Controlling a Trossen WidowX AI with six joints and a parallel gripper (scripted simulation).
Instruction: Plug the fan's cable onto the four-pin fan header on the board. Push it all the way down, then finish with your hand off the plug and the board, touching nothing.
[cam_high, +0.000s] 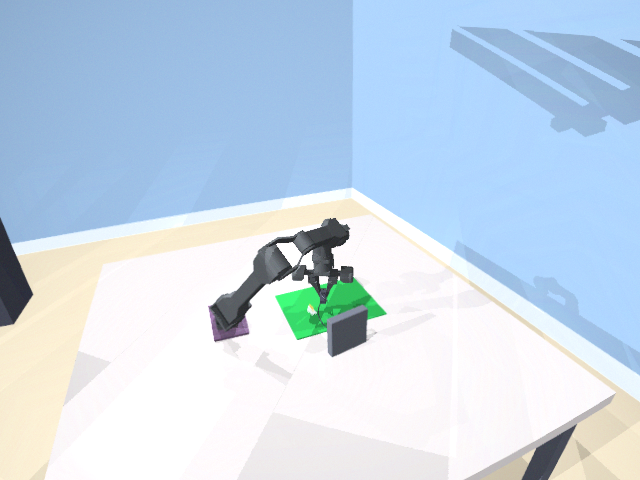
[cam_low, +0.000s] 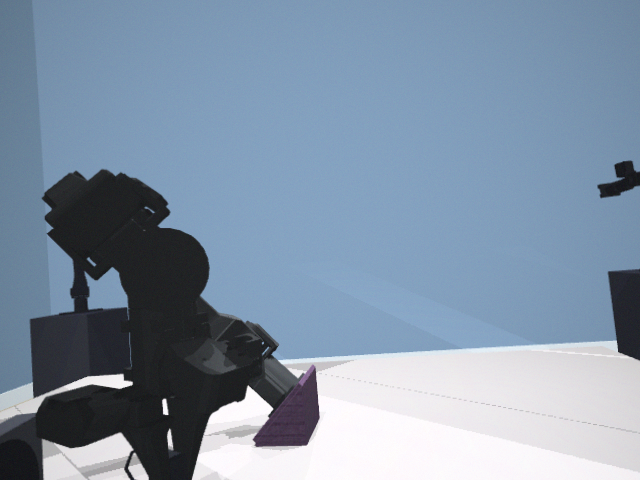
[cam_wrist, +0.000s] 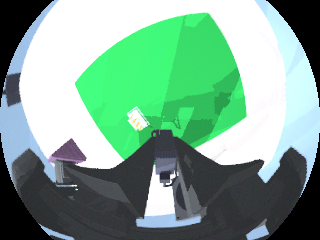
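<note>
The green board (cam_high: 302, 326) (cam_wrist: 125, 65) lies flat on the table. A white header (cam_high: 311, 310) (cam_wrist: 137, 120) with gold pins stands on it. My gripper (cam_high: 323, 294) (cam_wrist: 164, 142) points down and is shut on the dark plug (cam_high: 323, 298) (cam_wrist: 164, 151), held above the board. In the wrist view the header lies up and left of the plug, apart from it. A thin black cable (cam_high: 318, 313) hangs from the plug towards the dark grey square fan (cam_high: 347, 331). In the exterior view the fingertips are cut off by the lower edge.
The fan stands upright at the board's near edge in the top view. The arm's purple base plate (cam_high: 231, 335) (cam_low: 294, 423) (cam_wrist: 70, 151) is on the table, left of the board in the top view. The table (cam_high: 361, 413) extends around them.
</note>
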